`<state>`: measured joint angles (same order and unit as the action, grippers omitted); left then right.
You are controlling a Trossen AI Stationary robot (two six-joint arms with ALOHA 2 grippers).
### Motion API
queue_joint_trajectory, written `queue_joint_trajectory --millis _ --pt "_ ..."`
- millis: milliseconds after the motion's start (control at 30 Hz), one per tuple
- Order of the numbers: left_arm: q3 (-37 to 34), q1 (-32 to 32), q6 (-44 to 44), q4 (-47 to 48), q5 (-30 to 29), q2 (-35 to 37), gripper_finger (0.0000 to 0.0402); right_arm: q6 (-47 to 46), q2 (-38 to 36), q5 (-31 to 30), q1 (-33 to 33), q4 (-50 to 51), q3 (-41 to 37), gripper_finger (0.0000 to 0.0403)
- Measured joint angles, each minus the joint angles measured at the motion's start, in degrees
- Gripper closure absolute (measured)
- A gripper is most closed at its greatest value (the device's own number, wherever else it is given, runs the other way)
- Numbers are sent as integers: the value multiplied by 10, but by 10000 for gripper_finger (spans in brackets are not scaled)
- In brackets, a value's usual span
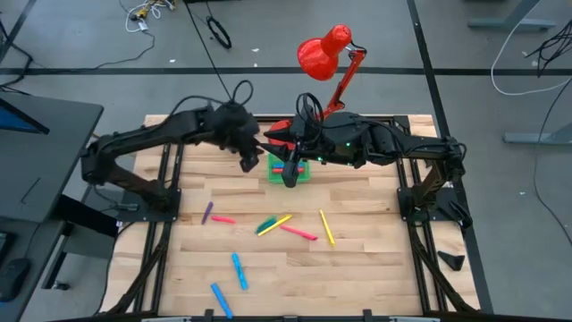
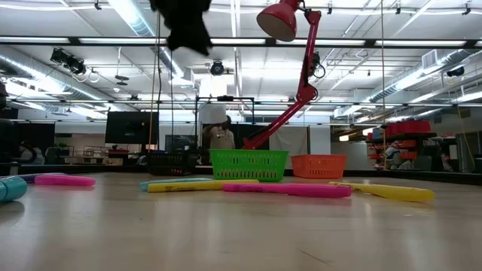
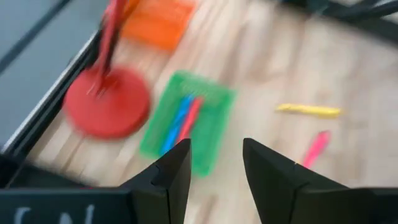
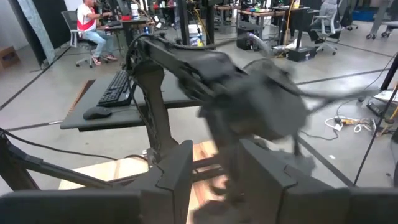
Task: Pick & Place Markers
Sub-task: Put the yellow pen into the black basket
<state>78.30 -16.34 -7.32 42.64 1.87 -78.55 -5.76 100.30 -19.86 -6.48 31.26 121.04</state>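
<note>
I'm seeing a blue and a red marker (image 3: 183,118) lying in the green bin (image 3: 211,127) just below my left tool (image 3: 214,165), its fingers standing apart and empty. More markers (image 1: 286,226) are lying scattered on the surface (image 1: 357,259) nearby. My right tool (image 4: 214,171) is hovering beside the left, fingers apart, gripping nothing.

Loose markers on the table number eight by the high view: one purple (image 1: 207,212), two pink, at (image 1: 222,219) and (image 1: 298,233), one green (image 1: 267,226), two yellow, at (image 1: 279,222) and (image 1: 327,228), and two blue near the front, at (image 1: 239,270) and (image 1: 221,300). Two more, one blue (image 3: 177,123) and one red (image 3: 190,118), lie in the green bin (image 3: 214,121). Bins count three: black (image 2: 172,162), green, orange (image 2: 318,165). One red lamp (image 1: 323,52). Two arms
</note>
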Motion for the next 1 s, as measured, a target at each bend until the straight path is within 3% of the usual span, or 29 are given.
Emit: queue_joint_trajectory --millis 467,767,1000 --pt "-1 155 0 -150 -7 109 250 -30 -24 0 -5 26 0 273" --pt "-1 192 -10 -178 -19 124 250 -228 -67 -66 -9 254 0 273" --pt "0 192 -29 -177 -12 123 250 -327 -88 -61 -9 387 0 273"
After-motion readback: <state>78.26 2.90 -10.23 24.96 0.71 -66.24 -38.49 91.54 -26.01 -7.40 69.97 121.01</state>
